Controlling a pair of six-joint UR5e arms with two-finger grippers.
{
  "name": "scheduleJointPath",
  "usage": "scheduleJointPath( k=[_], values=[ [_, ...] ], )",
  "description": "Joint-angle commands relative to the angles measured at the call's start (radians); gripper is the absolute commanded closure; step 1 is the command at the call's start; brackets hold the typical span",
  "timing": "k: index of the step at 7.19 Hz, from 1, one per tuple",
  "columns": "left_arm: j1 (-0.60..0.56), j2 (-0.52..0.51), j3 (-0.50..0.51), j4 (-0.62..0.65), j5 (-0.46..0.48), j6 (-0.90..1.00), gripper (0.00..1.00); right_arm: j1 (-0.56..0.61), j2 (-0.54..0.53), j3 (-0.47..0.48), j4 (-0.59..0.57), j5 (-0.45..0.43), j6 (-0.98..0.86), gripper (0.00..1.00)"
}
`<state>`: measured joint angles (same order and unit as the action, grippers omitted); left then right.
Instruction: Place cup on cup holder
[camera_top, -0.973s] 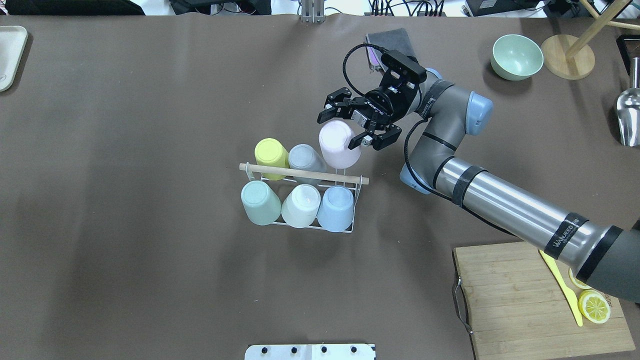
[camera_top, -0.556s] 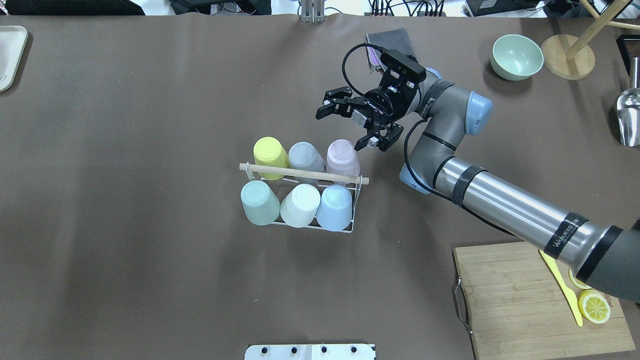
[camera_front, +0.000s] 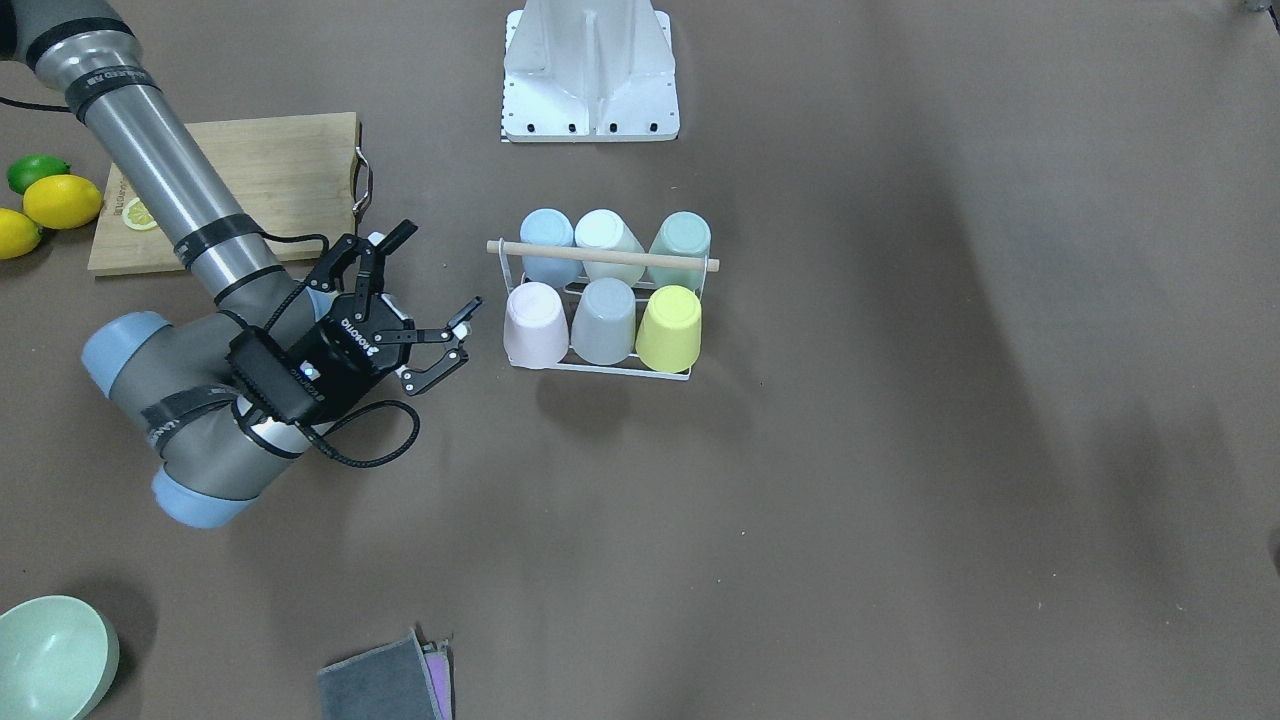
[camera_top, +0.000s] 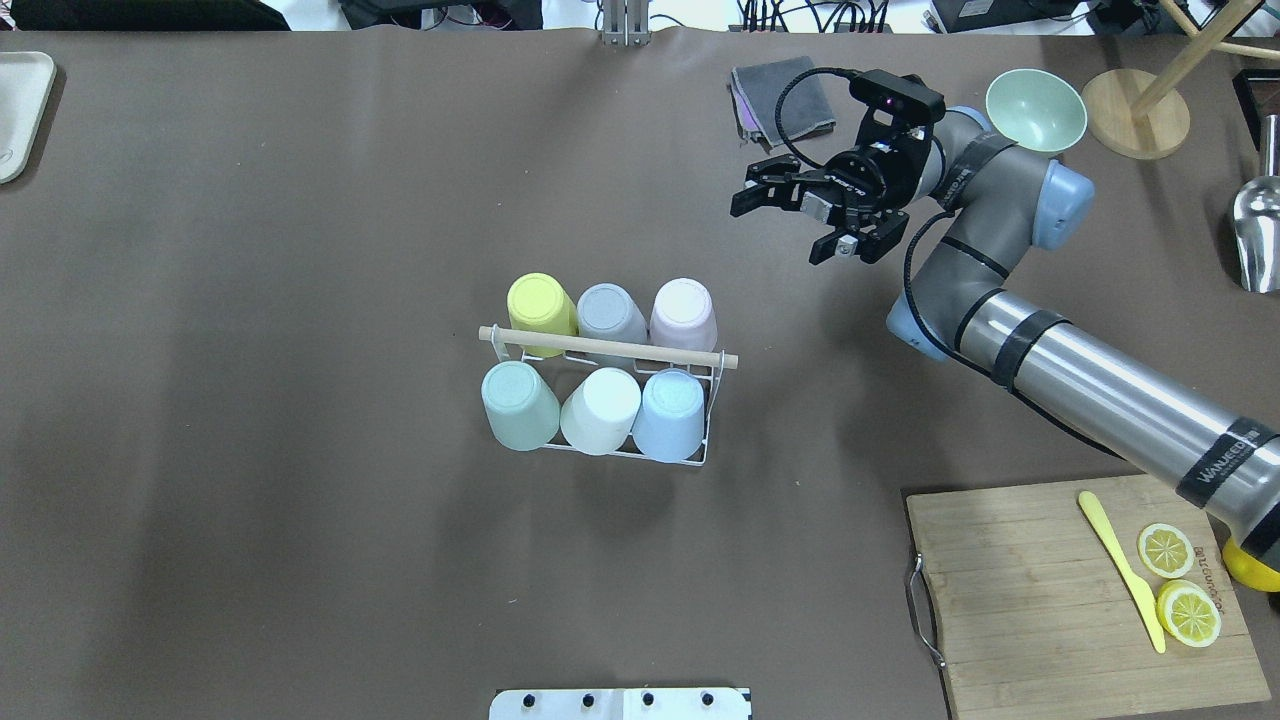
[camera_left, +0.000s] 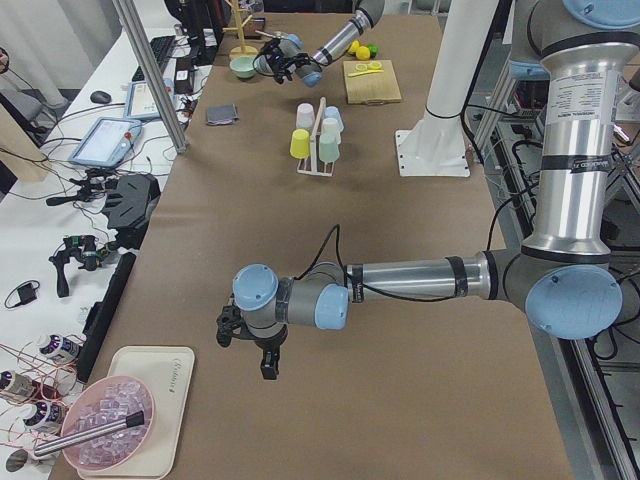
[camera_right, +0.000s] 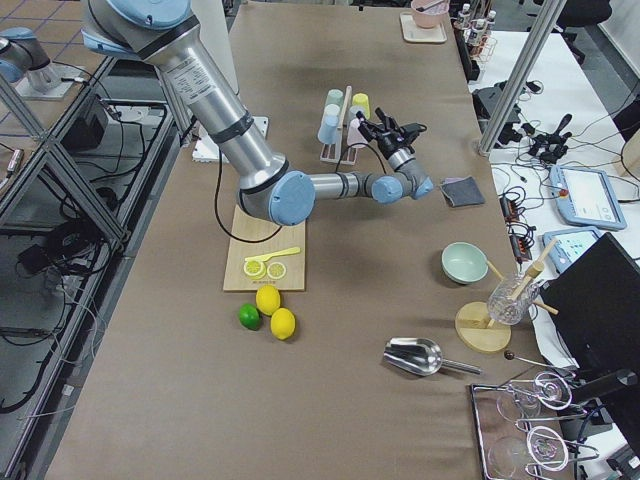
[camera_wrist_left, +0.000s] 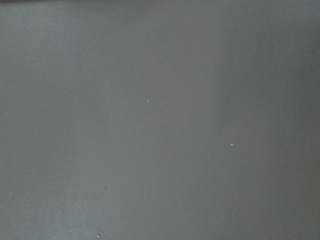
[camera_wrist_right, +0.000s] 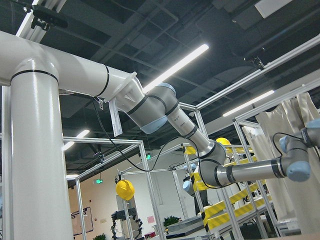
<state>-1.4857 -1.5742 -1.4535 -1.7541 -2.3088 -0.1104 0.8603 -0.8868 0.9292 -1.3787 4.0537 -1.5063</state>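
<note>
The white wire cup holder (camera_top: 610, 347) with a wooden rod handle stands mid-table, also in the front view (camera_front: 600, 255). Several upturned cups sit on its pegs in two rows. The pink cup (camera_top: 683, 312) is on the far right peg and also shows in the front view (camera_front: 533, 322). My right gripper (camera_top: 778, 228) is open and empty, up and to the right of the holder, clear of the pink cup; it also shows in the front view (camera_front: 440, 270). My left gripper (camera_left: 247, 345) shows only in the left side view, low over bare table far from the holder. It is open.
A grey cloth (camera_top: 780, 100) and a green bowl (camera_top: 1035, 112) lie beyond the right gripper. A wooden cutting board (camera_top: 1030, 590) with lemon slices and a yellow knife is at the near right. A metal scoop (camera_top: 1255, 230) is at the right edge, and a tray (camera_top: 20, 110) at the far left.
The right gripper let go of the pink cup, which dropped onto the far right peg. The open gripper then drew back to the right and away from the holder.
</note>
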Motion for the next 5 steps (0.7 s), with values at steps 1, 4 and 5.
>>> scheduleJointPath(
  k=[1, 4, 5],
  values=[
    [0.007, -0.007, -0.016, 0.063, 0.003, -0.008, 0.03, 0.075, -0.114, 0.176, -0.134, -0.071, 0.166, 0.01],
    [0.008, 0.009, -0.036, 0.096, 0.003, 0.0, 0.02, 0.152, -0.247, 0.339, -0.257, -0.177, 0.339, 0.01],
    [0.007, 0.016, -0.05, 0.093, -0.004, 0.002, 0.03, 0.19, -0.301, 0.438, -0.36, -0.252, 0.404, 0.01]
  ],
)
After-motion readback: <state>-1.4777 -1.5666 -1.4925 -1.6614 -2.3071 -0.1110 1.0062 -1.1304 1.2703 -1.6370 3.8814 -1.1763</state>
